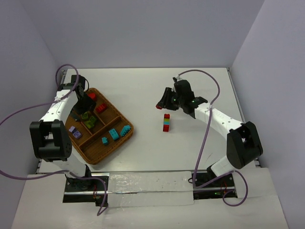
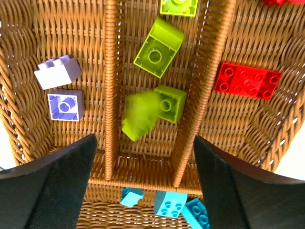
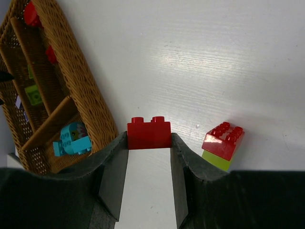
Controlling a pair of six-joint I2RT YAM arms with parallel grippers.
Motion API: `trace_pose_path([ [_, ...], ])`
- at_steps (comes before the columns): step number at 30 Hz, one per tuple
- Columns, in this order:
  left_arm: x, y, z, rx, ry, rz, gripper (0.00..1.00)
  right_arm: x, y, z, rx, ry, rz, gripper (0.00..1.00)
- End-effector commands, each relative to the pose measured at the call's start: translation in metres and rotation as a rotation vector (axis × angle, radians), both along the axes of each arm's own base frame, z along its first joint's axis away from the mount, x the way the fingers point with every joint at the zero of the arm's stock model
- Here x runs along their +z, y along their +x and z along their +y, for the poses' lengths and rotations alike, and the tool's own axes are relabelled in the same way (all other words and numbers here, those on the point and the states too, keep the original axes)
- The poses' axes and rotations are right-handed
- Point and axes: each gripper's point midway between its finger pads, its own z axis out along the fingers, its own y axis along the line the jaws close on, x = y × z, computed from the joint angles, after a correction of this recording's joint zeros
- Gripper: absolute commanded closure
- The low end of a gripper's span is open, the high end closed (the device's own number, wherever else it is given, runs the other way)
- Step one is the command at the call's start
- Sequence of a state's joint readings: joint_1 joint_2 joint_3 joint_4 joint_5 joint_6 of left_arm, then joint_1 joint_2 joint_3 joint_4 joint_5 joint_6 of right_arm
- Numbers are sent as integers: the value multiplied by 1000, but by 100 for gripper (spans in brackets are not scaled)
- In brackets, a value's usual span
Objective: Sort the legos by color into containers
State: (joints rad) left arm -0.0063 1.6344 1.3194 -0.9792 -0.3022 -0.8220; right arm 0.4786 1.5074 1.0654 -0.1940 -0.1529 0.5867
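The wicker tray [image 1: 116,142] sits at the left with sorted legos: red bricks [image 1: 101,108], green [image 1: 90,123], purple [image 1: 75,133], teal [image 1: 114,134]. My left gripper [image 1: 85,109] hovers over it, open and empty [image 2: 145,157]. A blurred green brick [image 2: 138,117] is in the green compartment below it, beside other green bricks [image 2: 159,45]. My right gripper [image 1: 162,102] is shut on a red brick [image 3: 148,135] above the table, right of the tray. A multicoloured stack [image 1: 166,122] stands on the table; it shows red over green in the right wrist view [image 3: 221,145].
In the left wrist view, purple bricks [image 2: 58,71] lie left of a divider [image 2: 110,71], a flat red brick [image 2: 248,80] lies to the right, and teal bricks [image 2: 170,204] are in the near compartment. The tray's edge [image 3: 81,81] is left of the right gripper.
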Motion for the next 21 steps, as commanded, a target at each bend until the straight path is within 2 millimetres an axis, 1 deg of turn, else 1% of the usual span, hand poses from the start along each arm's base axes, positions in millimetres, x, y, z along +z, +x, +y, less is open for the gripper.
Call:
trace_pose_path([
  [1, 17, 13, -3, -9, -18, -81, 8, 53, 2, 23, 72, 47, -113, 100],
  [2, 20, 13, -2, -10, -15, -84, 8, 57, -3, 33, 103, 76, -106, 100],
  [4, 37, 15, -2, -15, -12, -121, 8, 68, -9, 56, 155, 154, -105, 100],
  [6, 59, 18, -1, -24, -6, -163, 8, 72, -19, 92, 239, 173, -109, 100],
  [7, 68, 20, -1, -29, -4, -184, 8, 81, -26, 107, 274, 184, -123, 100],
  [8, 81, 23, -1, -36, -1, -211, 8, 87, -33, 127, 319, 199, -125, 100],
  [10, 104, 23, -4, -68, -9, -266, 8, 77, -40, 162, 375, 232, -70, 100],
  [11, 115, 24, -7, -93, -18, -295, 8, 79, -44, 177, 404, 254, -62, 100],
  [13, 135, 23, -13, -111, -43, -361, 7, 76, -42, 201, 413, 251, -58, 100],
  [14, 145, 21, -15, -118, -53, -396, 7, 71, -37, 214, 404, 243, -56, 100],
  [16, 161, 14, -8, -103, -53, -447, 6, 75, -26, 230, 387, 256, -66, 100],
  [17, 165, 13, -8, -109, -52, -459, 6, 63, -21, 236, 372, 253, -44, 100],
  [18, 170, 10, -8, -114, -50, -477, 5, 58, -13, 244, 353, 253, -47, 100],
  [19, 174, 8, -8, -118, -49, -490, 5, 55, -5, 249, 337, 251, -55, 100],
  [20, 178, 5, -9, -121, -47, -501, 4, 62, -1, 256, 336, 256, -80, 100],
  [21, 180, 4, -9, -125, -49, -509, 4, 57, 5, 263, 326, 246, -84, 100],
])
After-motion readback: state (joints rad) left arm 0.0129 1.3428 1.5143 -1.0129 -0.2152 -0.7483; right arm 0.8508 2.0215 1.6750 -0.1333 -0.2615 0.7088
